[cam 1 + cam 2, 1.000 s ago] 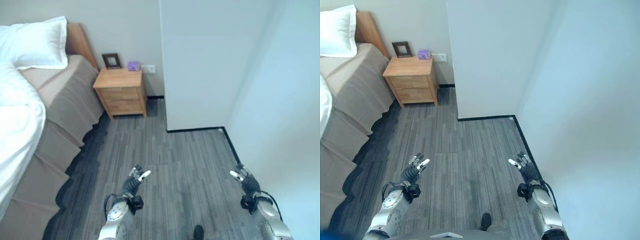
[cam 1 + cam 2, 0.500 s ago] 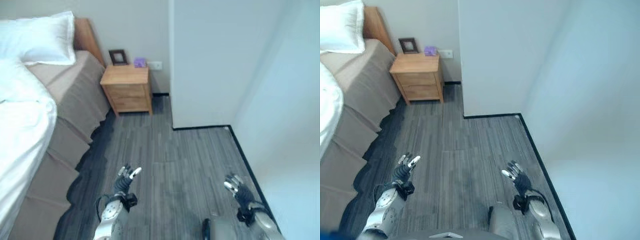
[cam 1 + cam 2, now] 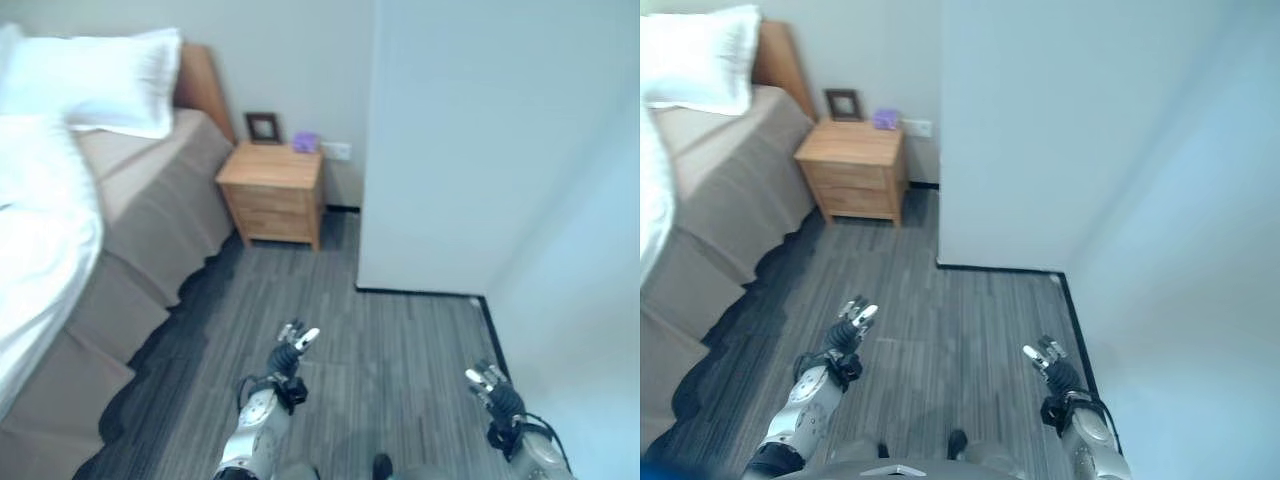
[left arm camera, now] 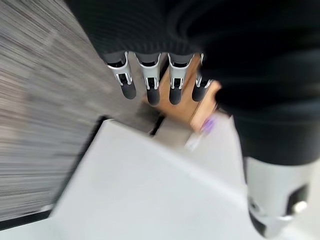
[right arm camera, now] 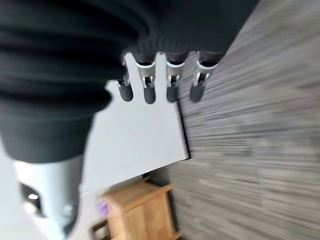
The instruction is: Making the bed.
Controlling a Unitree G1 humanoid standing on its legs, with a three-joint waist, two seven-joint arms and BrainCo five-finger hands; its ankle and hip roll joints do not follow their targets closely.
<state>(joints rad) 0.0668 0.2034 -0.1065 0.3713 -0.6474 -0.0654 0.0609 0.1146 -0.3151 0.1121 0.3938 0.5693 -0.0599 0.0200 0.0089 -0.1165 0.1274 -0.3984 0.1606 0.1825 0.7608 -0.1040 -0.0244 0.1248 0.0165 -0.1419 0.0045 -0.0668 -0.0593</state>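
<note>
Both of your hands hang empty over the floor, with the bed off to your left.

Your left hand (image 3: 293, 345) and right hand (image 3: 487, 385) each have straight, relaxed fingers and hold nothing above the grey striped floor (image 3: 400, 340). The bed (image 3: 130, 215) runs lengthwise away from you, its head end at the far wall, where a white pillow (image 3: 95, 75) lies against the wooden headboard (image 3: 205, 85). A rumpled white duvet (image 3: 40, 240) is bunched on its far-left side, leaving the beige sheet bare along the near edge. A wooden nightstand (image 3: 272, 190) stands just beside the bed's head, carrying a picture frame (image 3: 264, 127) and a small purple object (image 3: 305, 142).
</note>
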